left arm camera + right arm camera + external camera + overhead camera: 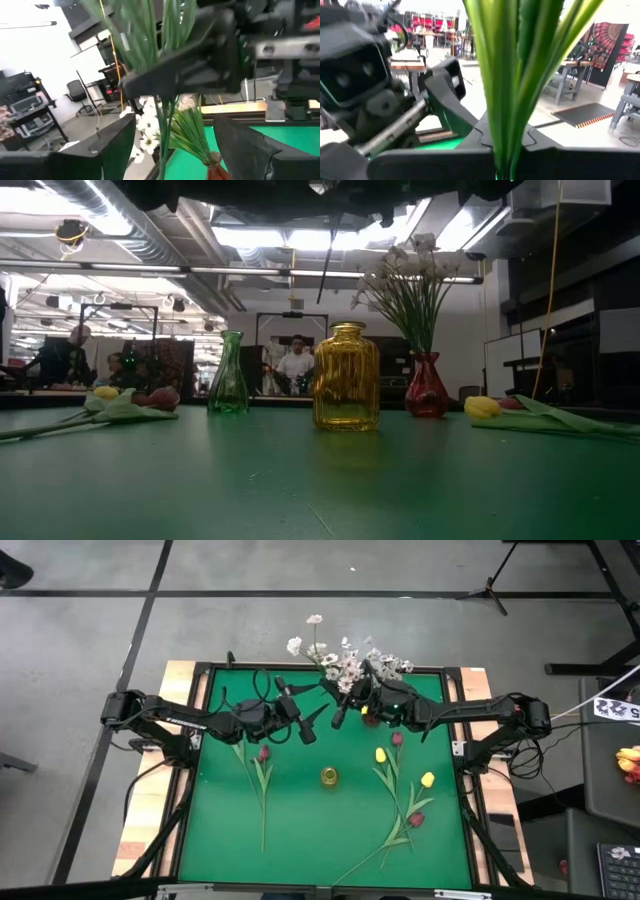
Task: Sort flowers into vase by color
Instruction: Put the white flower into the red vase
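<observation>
My right gripper (345,705) is high over the table's far middle, shut on a spray of white blossoms (318,648) with long green stems and leaves (512,75). Its thin lower stem (325,260) hangs down in the low view. My left gripper (305,715) is open and faces it. In the left wrist view its fingers (112,145) stand on either side of that stem (162,135) without touching. A red vase (427,385) holds more white sprays (410,265). Maroon tulips (264,753) and yellow tulips (380,755) lie flat on the green mat. My right gripper pinches the white spray's bundle of green stems and leaves (505,150) between its two fingers, which lie across the stems. The spray is lifted clear of the table. Its blossoms point toward the far edge and its bare stem end hangs below.
A yellow glass vase (329,777) stands mid-table, and a green glass vase (229,375) stands to its left in the low view. More tulips (416,819) lie on the mat's right half. Black rails (200,675) frame the mat. People show in the room behind (296,365).
</observation>
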You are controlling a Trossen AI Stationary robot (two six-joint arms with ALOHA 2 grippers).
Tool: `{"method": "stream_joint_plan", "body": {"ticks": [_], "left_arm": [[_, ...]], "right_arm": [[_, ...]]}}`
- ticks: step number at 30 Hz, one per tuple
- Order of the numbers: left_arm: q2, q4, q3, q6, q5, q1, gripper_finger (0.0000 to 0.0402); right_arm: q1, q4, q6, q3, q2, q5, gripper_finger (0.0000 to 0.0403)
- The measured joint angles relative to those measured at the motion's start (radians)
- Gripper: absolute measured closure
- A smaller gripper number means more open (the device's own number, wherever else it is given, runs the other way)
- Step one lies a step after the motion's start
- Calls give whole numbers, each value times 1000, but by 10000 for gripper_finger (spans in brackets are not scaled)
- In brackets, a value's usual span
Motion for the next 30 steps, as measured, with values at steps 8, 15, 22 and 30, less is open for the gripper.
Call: {"method": "stream_joint_plan", "body": {"ticks": [8,15,22,30], "left_arm": [[0,-40,0,21,-59,0,137],[0,-56,0,21,-62,0,137],[1,-72,0,16,-63,0,137],[-4,-88,0,-2,-63,0,137]], "right_arm": [[18,-90,17,0,-156,-4,396],[112,-393,88,1,-359,-11,394],[198,-702,250,-49,-413,146,396],[202,-537,136,-253,-407,340,397]]}}
